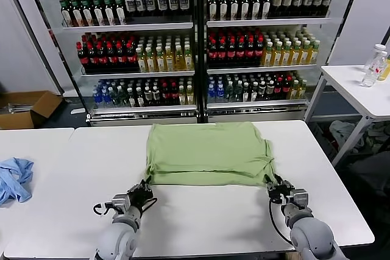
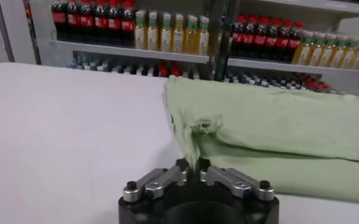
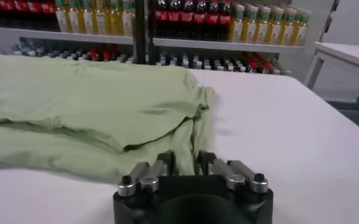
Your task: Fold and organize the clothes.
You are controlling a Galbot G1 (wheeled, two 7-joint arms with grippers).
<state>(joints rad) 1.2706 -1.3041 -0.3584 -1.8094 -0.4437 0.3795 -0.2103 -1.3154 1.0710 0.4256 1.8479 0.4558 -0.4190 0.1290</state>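
Both claws sit at the near corners of the shirt (image 1: 207,153), which lies plain side up, already folded into a rough rectangle, in the middle of the white surface (image 1: 201,211). Left claw (image 1: 145,188) is pressed together on the near left corner: its wrist view shows a tuft of green fabric pinched between the two fingers (image 2: 185,172). Right claw (image 1: 275,188) is at the near right corner with its fingers (image 3: 205,159) a little apart, and the hem appears to run between them (whether it truly grips or only brackets the cloth I cannot tell for sure).

The step in hand looks like drawing the shirt nearer to me. To do it well, both corners should move together and evenly, so the hem stays straight and taut between the claws. The right side wants care: layers are bunched and creased there, and a sleeve edge peeks out, so a shallow pinch may catch only the top layer. Keeping the lift low should stop the soft fabric dragging the lower layers askew. A blue cloth (image 1: 13,178) lies well apart on the neighbouring surface to the left.
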